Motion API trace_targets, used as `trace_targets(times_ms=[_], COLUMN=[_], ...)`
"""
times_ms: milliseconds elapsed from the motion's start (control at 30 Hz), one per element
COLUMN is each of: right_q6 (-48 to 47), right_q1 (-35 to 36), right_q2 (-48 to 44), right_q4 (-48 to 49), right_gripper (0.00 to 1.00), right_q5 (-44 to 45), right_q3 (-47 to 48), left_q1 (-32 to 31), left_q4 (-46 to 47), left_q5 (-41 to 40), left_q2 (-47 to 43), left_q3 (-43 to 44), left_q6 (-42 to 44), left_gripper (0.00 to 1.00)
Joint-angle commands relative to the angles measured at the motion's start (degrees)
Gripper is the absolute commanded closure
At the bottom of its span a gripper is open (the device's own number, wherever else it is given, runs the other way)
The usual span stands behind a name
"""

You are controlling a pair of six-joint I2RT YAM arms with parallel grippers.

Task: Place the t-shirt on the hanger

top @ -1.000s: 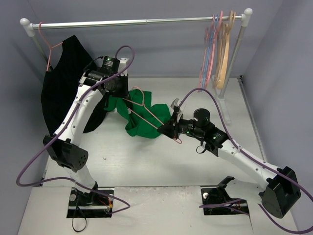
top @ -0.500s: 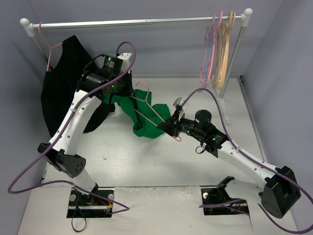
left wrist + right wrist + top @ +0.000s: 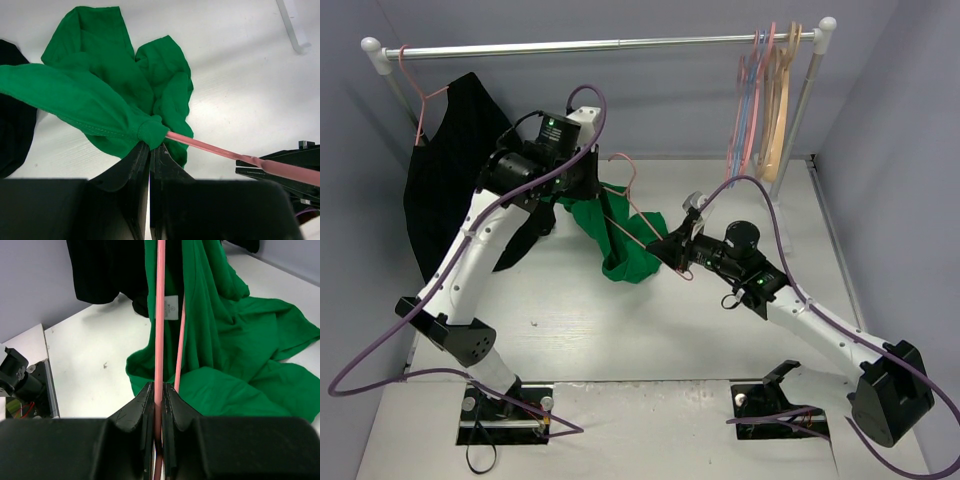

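The green t-shirt hangs bunched above the table, partly threaded on the pink hanger, whose hook points up. My left gripper is shut on a fold of the t-shirt right where the hanger bar enters the cloth; its jaws pinch the fabric. My right gripper is shut on the hanger's lower corner. In the right wrist view the hanger runs straight up from the right gripper into the t-shirt.
A clothes rail spans the back. A black garment hangs from another pink hanger at its left end. Several pink, blue and wooden hangers hang at the right by the rack's upright.
My left gripper has risen and moved right with the t-shirt, drawing the cloth into a narrower hanging bundle. The hanger has tilted more upright; my right gripper shifted slightly up.
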Motion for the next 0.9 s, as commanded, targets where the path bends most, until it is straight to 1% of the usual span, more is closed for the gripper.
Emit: trace_targets(times_ms=[0, 167, 200, 333, 567, 867], right_q6=[0.32, 0.94, 1.11, 1.38, 1.03, 1.38], right_q1=[-0.32, -0.23, -0.23, -0.23, -0.32, -0.76], right_q2=[0.81, 1.95, 2.13, 1.16, 1.51, 4.06], right_q4=[9.32, 11.08, 11.08, 11.61, 12.49, 14.68], right_gripper=[1.00, 1.00, 1.00, 1.00, 1.00, 1.00], right_q5=[-2.01, -3.24, -3.59, -2.90, -2.28, -3.33], right_q3=[4.15, 4.59, 4.51, 3.19, 3.19, 3.98], left_q1=[-1.84, -3.16, -3.16, -3.16, -4.39, -7.55], left_q4=[2.17, 3.66, 4.10, 7.61, 8.59, 14.21], left_q5=[-1.02, -3.22, -4.87, -5.95, -0.59, 2.22], left_q2=[-1.17, 0.06, 0.33, 0.24, 1.38, -1.60], left_q3=[2.99, 5.72, 6.07, 7.04, 6.96, 2.13], left_q6=[0.52, 0.87, 0.87, 0.52, -1.85, -3.52], left_gripper=[0.95, 0.95, 0.95, 0.91, 0.91, 0.91])
